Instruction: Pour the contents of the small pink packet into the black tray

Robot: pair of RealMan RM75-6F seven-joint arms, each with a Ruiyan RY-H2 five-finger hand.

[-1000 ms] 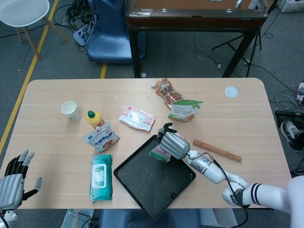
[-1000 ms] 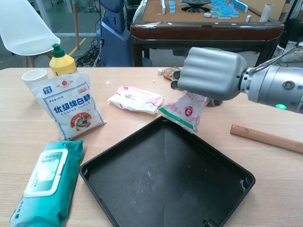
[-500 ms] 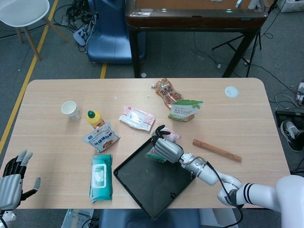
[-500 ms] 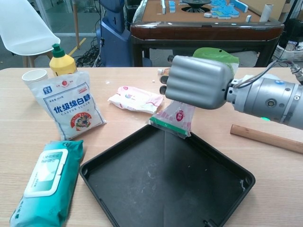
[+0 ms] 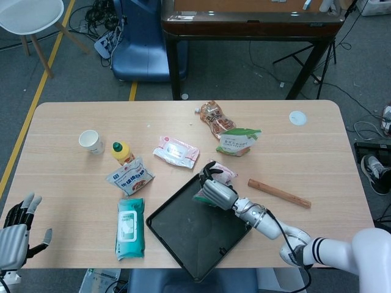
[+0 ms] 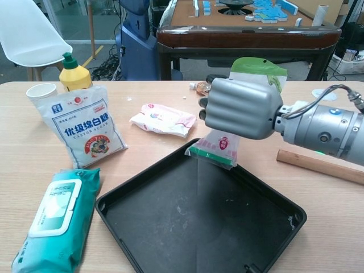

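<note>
My right hand (image 6: pixel 242 108) (image 5: pixel 217 191) grips the small pink packet (image 6: pixel 219 148) (image 5: pixel 221 173) over the far corner of the black tray (image 6: pixel 170 227) (image 5: pixel 177 232). The packet hangs with its green-edged end (image 6: pixel 211 157) pointing down, just above the tray's rim. The fingers wrap its upper part and hide it. A few pale scuffs mark the tray floor. My left hand (image 5: pixel 15 232) hangs off the table's near left corner with fingers spread, holding nothing.
A teal wipes pack (image 6: pixel 54 219), a sugar bag (image 6: pixel 85 125), a yellow bottle (image 6: pixel 74 74) and a paper cup (image 6: pixel 41 92) stand left of the tray. A pink wipes pack (image 6: pixel 162 119) lies behind it, a wooden stick (image 6: pixel 321 165) to its right, a green-topped pouch (image 6: pixel 259 68) behind my hand.
My right hand turned the packet from slanted to nearly upright and shifted it slightly over the tray's far corner. The left hand stayed put.
</note>
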